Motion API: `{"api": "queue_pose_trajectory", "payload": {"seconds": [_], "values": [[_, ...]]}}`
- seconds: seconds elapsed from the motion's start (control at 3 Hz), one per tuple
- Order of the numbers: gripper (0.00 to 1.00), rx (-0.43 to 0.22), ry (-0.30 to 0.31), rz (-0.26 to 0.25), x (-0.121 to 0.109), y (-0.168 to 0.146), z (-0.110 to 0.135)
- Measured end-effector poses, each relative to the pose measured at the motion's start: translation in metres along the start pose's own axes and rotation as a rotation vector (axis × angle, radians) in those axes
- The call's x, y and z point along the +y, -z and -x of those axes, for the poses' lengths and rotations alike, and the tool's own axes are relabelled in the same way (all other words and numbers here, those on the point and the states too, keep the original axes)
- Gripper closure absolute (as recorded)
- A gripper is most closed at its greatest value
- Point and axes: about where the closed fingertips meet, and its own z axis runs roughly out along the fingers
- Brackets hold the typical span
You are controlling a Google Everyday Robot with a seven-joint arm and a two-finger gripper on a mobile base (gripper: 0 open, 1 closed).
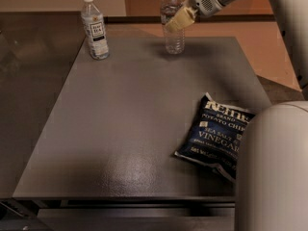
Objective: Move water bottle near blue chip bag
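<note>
You're at the grasp step: the end effector (179,19) sits against the bottle (173,36) standing at the desk's (134,109) far edge, its grip closed around it, so carry it near the bag (216,134)

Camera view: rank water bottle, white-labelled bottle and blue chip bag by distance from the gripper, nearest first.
The gripper is over the far edge of the table, right of centre.
1. water bottle: right at the gripper, far edge.
2. white-labelled bottle: off to the left, far-left corner.
3. blue chip bag: near-right part of the table, lying flat.
</note>
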Motion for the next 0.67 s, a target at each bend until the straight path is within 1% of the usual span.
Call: {"api": "queue_pose_trajectory", "payload": {"seconds": [0.33, 0.67], "values": [[1.0, -0.009, -0.015, 0.026, 0.025, 0.033, -0.009], [1.0, -0.015, -0.043, 0.061, 0.062, 0.065, -0.032]]}}
